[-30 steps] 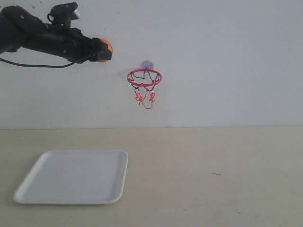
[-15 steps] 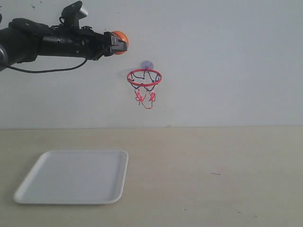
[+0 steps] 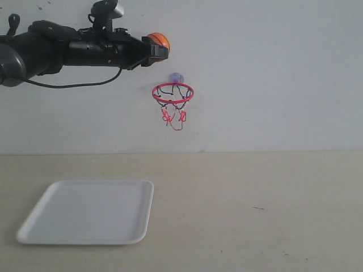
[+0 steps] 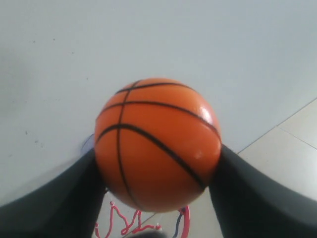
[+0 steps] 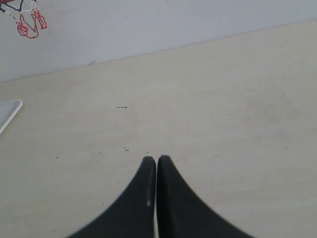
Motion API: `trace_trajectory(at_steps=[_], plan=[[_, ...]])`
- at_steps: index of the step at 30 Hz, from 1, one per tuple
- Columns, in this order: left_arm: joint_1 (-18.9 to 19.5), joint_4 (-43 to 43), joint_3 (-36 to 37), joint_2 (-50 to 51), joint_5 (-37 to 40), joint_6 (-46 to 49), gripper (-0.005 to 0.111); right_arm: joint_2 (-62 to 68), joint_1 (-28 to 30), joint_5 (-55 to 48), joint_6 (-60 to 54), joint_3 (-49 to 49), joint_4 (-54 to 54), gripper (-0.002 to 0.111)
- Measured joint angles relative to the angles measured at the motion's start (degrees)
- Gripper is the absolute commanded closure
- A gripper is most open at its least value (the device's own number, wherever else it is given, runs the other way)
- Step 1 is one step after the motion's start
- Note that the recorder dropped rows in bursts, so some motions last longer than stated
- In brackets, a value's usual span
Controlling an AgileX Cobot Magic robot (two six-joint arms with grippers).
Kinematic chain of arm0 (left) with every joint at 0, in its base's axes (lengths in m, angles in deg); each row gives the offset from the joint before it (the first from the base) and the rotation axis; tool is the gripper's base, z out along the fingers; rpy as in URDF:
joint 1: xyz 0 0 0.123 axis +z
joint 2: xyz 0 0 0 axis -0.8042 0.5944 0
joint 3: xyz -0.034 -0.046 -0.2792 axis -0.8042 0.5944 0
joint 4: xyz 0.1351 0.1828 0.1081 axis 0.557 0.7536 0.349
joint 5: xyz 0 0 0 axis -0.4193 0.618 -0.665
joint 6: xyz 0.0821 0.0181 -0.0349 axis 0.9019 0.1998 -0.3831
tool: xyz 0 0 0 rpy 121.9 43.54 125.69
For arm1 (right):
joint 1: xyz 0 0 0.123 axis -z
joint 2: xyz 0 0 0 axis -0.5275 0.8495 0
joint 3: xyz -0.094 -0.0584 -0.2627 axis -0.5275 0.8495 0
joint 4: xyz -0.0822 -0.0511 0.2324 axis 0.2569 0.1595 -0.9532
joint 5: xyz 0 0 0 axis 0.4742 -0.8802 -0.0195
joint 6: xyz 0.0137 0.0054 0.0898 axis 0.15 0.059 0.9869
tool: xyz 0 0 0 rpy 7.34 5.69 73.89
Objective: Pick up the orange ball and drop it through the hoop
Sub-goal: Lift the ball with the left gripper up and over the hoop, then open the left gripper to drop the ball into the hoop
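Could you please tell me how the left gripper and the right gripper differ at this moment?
The left gripper clamps the ball; the right gripper is shut on nothing, its tips together. The left gripper sits high, just above the hoop; the right gripper is outside the exterior view, facing the table. Both are black.

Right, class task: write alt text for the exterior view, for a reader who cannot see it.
The left fingers hold an orange ball high by the wall, just above the hoop, a little left of its middle. A white tray lies on the table below.
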Motion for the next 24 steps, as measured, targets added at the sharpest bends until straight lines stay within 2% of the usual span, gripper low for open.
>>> trace_trajectory(at_steps=[3,6,24], plan=[[0.0,-0.6,0.0,0.0,0.2,1.5,0.053,0.0,0.0,0.0,0.0,0.0,0.0,0.108],[0.0,-1.7,0.0,0.0,0.2,2.3,0.045,0.0,0.0,0.0,0.0,0.0,0.0,0.108],[0.0,-2.9,-0.1,1.0,0.2,4.0,0.042,0.0,0.0,0.0,0.0,0.0,0.0,0.108]])
